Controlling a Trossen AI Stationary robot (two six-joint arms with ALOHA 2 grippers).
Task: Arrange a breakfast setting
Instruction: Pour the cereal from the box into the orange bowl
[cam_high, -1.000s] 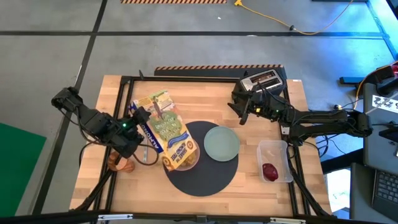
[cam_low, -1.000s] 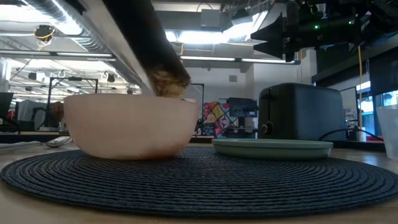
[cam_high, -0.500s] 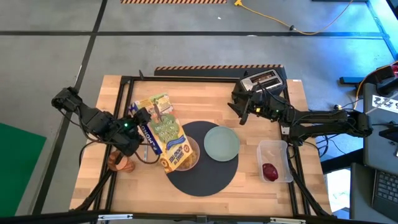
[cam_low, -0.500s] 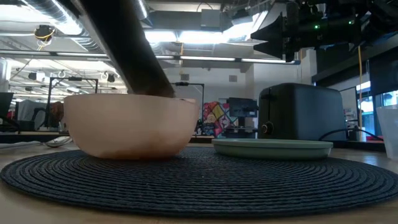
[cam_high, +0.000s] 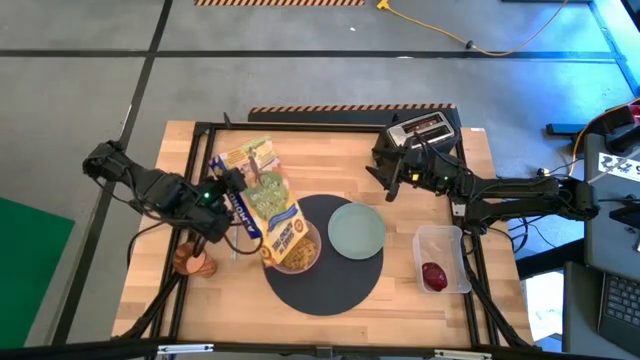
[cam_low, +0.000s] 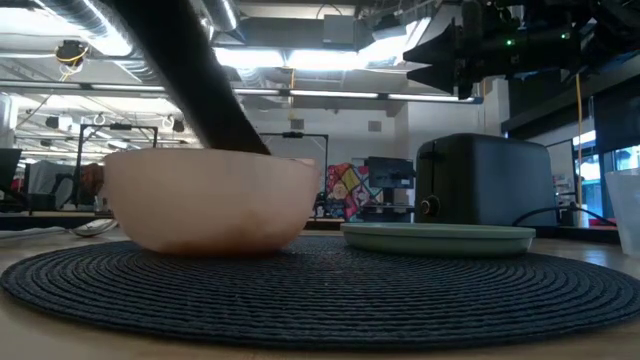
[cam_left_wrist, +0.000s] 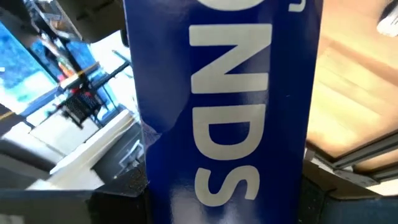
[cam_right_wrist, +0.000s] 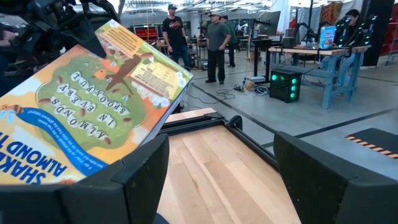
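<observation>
Tilting over the pink bowl (cam_high: 297, 251), cereal box (cam_high: 262, 203) in left claw (cam_high: 226, 203).

arms: both dark, chunky jointed links, black cables trailing
lights: small green LEDs glowing near each wrist
fingers (cam_right_wrist: 140, 180): matte black, blocky

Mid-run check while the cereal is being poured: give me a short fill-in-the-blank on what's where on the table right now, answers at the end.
1. The left gripper holds the cereal box tilted over the pink ____.
2. The pale green plate sits on the round dark ____.
3. The right gripper hovers beside the black ____.
4. The small red fruit lies in a clear ____ right of the mat.

Missing words: bowl; mat; toaster; container
</observation>
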